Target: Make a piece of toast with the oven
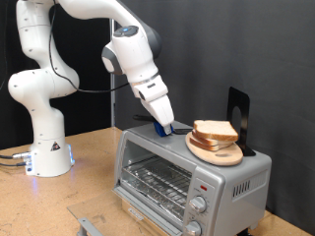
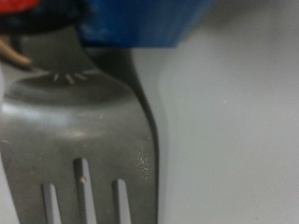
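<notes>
The silver-grey toaster oven (image 1: 167, 172) stands at the lower right of the exterior view with its glass door open and the wire rack (image 1: 157, 180) showing inside. A round wooden plate (image 1: 210, 153) on the oven's top bears a small pile of bread slices (image 1: 215, 131). No single slice lies apart from the pile. My gripper (image 1: 162, 126), with blue fingertips, is down on the oven's top just to the exterior view's left of the plate. The wrist view is filled by a metal spatula (image 2: 84, 140) lying on the pale surface, right under a blue fingertip (image 2: 140, 23).
A black upright stand (image 1: 237, 110) sits behind the plate on the oven. Two round knobs (image 1: 199, 206) and a red light (image 1: 200, 185) are on the oven's front. The arm's white base (image 1: 49, 147) stands on the wooden table at the exterior view's left.
</notes>
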